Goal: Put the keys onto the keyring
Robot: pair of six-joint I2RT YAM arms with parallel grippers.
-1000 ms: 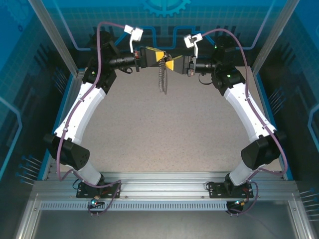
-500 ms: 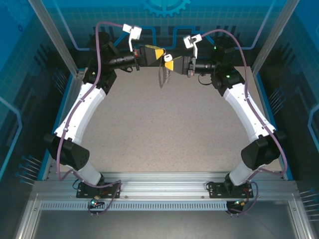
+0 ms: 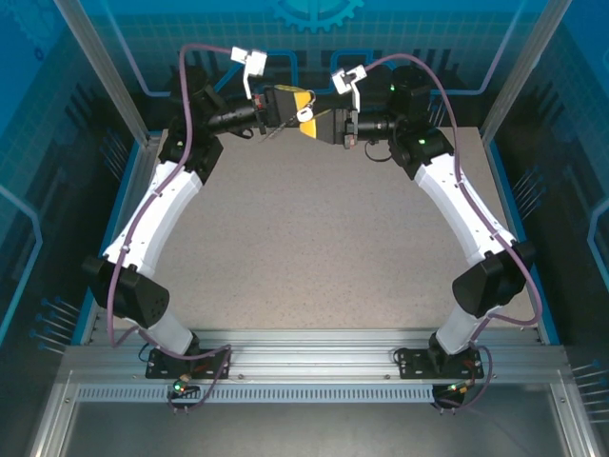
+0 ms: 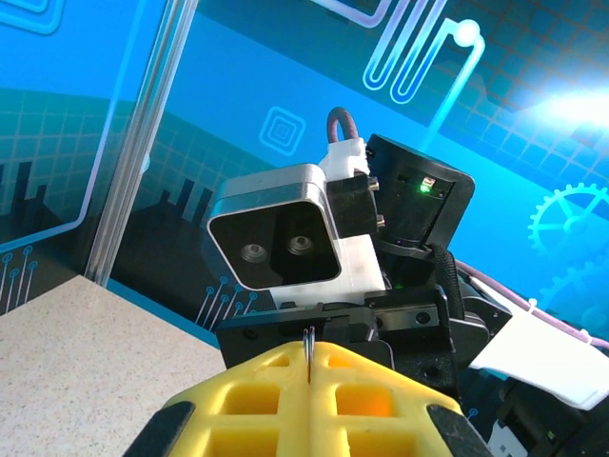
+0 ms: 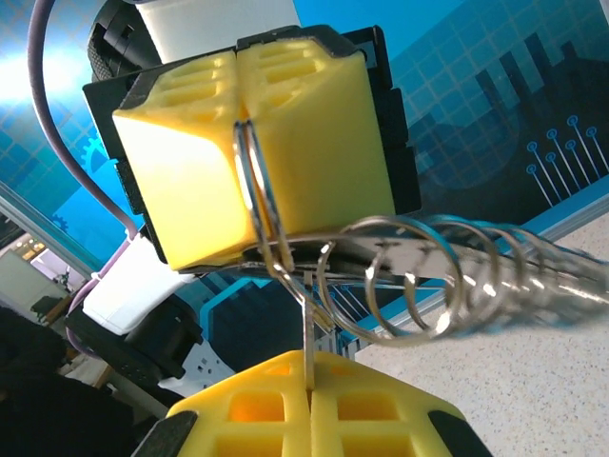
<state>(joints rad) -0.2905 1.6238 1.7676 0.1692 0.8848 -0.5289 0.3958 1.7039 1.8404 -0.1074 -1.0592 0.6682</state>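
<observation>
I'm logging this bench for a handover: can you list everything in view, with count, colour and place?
keyring: one, silvery-grey wire loop, clamped in the left gripper.
coil: one, silvery, trailing from the keyring above the table.
thin metal piece: one, silvery, edge-on, pinched in the right gripper; I cannot tell what it is.
table: one, speckled beige, under both arms.
wall panels: blue, printed, around the table.
left gripper: one, yellow fingers, shut.
right gripper: one, yellow fingers, shut, facing the left gripper.
</observation>
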